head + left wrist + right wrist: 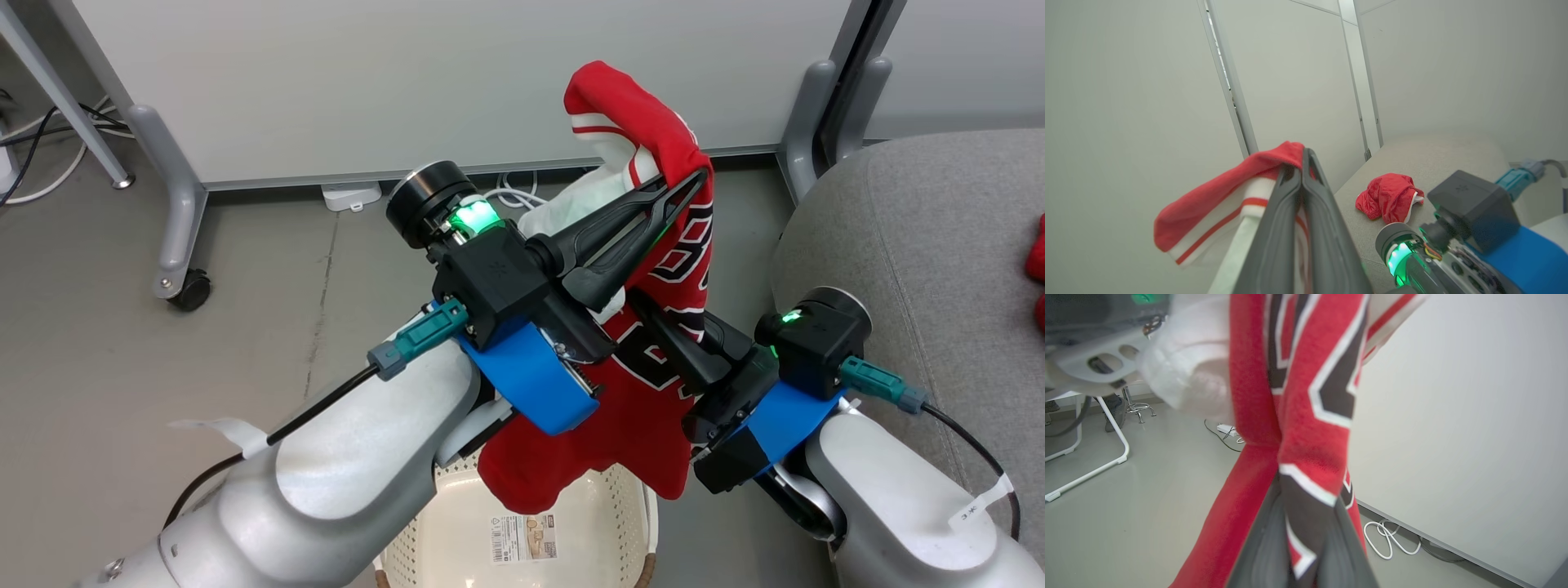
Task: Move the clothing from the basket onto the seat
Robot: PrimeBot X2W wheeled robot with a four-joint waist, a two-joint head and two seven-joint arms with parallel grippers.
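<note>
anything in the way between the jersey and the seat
Nothing visible besides the robot's own right arm. The jersey hangs over the basket; the seat is just to its right, with a second red garment on it.

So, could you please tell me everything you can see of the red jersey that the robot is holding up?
The jersey is soft-looking red fabric with white trim, a red stripe on its white band, and big black white-edged characters. It hangs bunched and twisted in the air above the basket. The left gripper is shut on its upper edge; the right gripper pinches it lower down, at the lettering. Its pale inner side shows near the top.
</note>
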